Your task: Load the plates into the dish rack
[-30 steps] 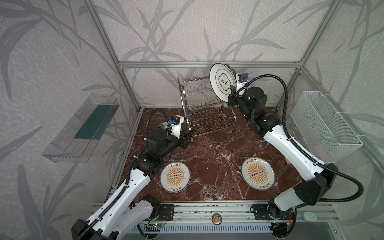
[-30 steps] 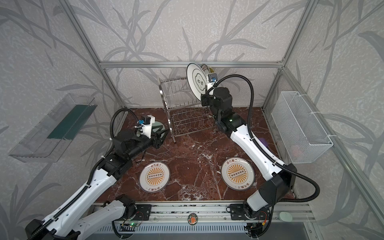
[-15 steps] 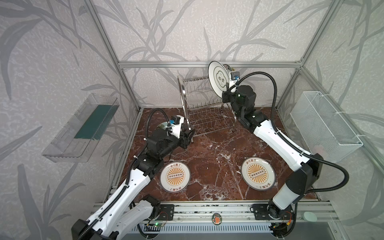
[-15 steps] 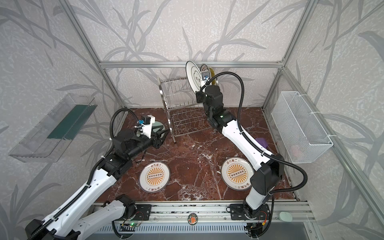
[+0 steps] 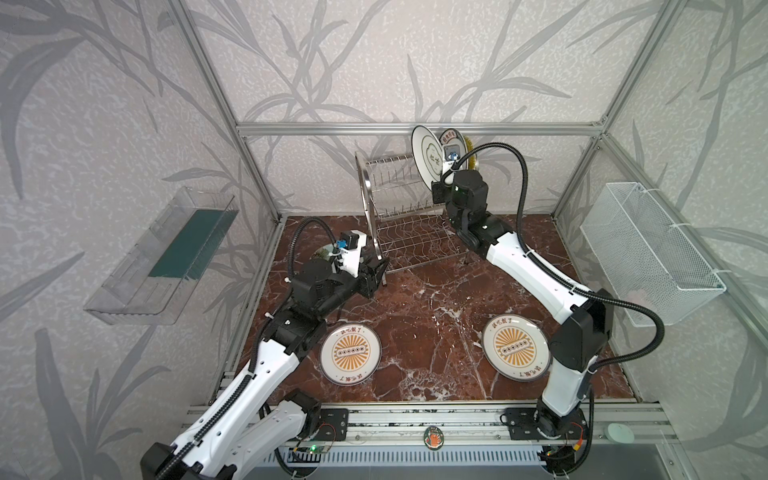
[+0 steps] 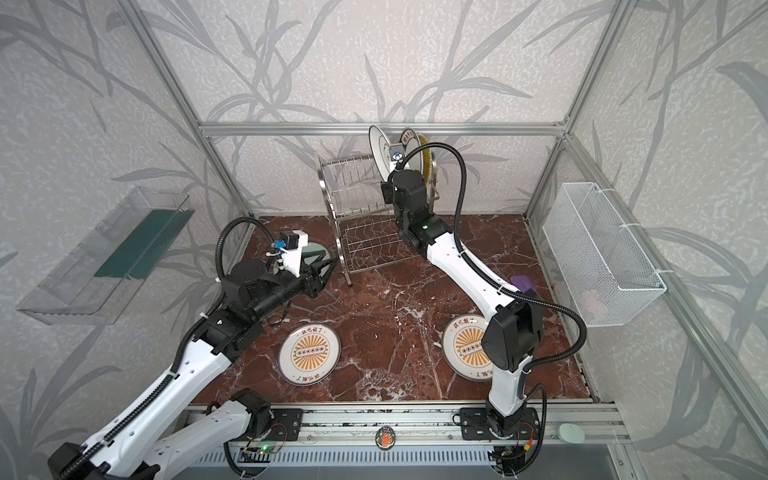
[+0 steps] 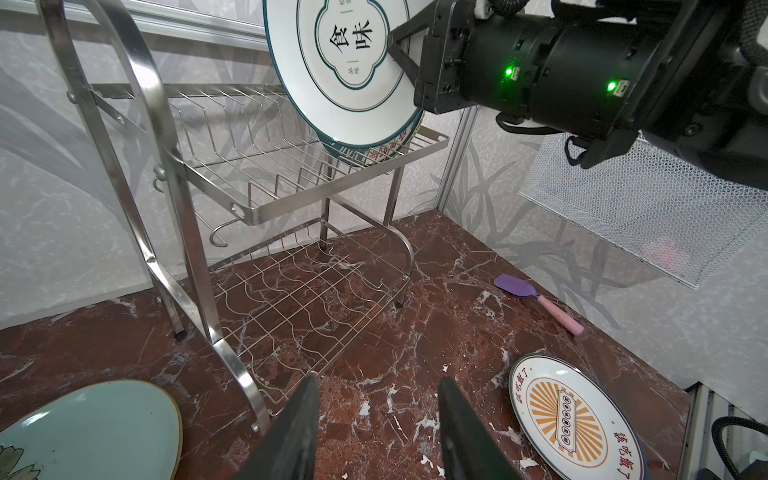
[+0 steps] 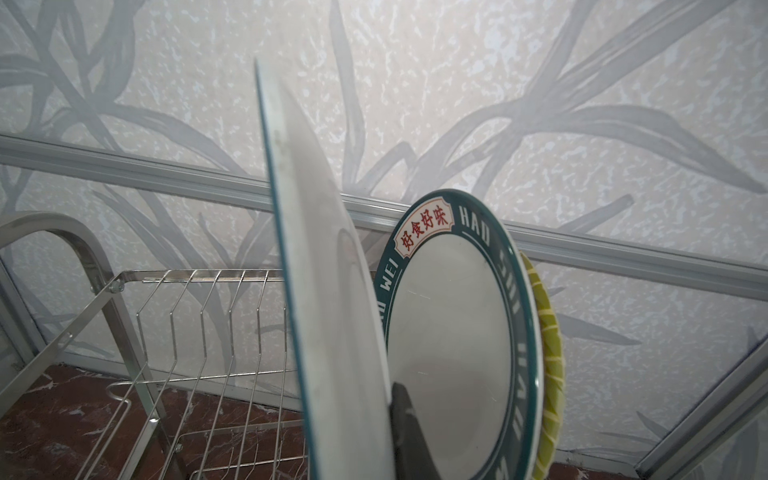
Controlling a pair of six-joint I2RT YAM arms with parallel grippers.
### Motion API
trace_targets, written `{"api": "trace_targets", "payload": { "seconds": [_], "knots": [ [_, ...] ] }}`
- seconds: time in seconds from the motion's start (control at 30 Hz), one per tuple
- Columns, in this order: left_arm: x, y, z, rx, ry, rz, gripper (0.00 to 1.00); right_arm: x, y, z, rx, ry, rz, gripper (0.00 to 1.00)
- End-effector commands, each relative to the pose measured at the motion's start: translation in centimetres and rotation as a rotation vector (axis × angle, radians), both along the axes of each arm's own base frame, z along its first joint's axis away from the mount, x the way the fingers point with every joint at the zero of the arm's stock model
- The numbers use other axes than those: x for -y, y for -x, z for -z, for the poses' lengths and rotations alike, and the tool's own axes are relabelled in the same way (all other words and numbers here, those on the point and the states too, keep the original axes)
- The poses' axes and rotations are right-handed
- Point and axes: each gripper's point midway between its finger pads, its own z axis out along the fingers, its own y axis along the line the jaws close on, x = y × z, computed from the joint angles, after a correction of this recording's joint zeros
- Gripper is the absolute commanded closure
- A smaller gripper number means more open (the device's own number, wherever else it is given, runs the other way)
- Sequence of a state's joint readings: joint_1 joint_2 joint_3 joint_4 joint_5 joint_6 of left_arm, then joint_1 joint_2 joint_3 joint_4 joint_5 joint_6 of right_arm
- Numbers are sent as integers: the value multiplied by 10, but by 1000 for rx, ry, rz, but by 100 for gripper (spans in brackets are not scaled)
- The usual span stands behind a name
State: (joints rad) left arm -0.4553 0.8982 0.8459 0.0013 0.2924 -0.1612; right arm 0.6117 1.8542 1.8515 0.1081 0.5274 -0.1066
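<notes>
White round plate with a dark outline motif [image 7: 345, 70] stands tilted on edge at the top tier of the shiny steel wire dish rack [image 5: 399, 199], beside a green-rimmed plate [image 8: 453, 332] and a yellow ribbed plate [image 8: 548, 374] slotted there. It is held by the right gripper [image 7: 392, 43], jaws pinching its rim. The left gripper [image 7: 378, 386] hovers over the marble bench [image 5: 428, 316], jaws spread and empty.

On table [image 5: 428, 316], back centre: dish rack [image 5: 409, 243]. Its top tier, right end: end plate [image 8: 552, 399], middle plate [image 8: 453, 345] beside it, third plate [image 5: 428, 162] tilted just left of both. Flat on table: left plate [image 5: 350, 352] and right plate [image 5: 516, 347] in front, corner plate [image 7: 87, 428] left of rack, spatula [image 7: 515, 286] far right.
</notes>
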Motion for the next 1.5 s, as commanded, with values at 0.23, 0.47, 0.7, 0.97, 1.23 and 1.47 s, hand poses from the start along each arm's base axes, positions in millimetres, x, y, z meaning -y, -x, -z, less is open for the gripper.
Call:
{"api": "trace_targets", "payload": {
  "seconds": [0.23, 0.47, 0.7, 0.97, 1.23, 1.47],
  "knots": [
    [0, 3, -5, 5, 17, 18, 55, 9, -2, -40, 108, -79, 79, 100],
    [1, 4, -6, 1, 19, 25, 55, 7, -8, -31, 86, -73, 99, 100],
    [1, 5, -7, -2, 23, 30, 55, 3, -13, -21, 65, -80, 105, 100],
    [0, 5, -8, -1, 29, 30, 55, 2, -15, -13, 45, -77, 117, 100],
    [-1, 5, -9, -3, 37, 33, 55, 2, -16, -8, 32, -68, 137, 100],
    [-1, 4, -9, -6, 41, 33, 55, 1, -19, -5, 21, -65, 145, 100]
  ]
}}
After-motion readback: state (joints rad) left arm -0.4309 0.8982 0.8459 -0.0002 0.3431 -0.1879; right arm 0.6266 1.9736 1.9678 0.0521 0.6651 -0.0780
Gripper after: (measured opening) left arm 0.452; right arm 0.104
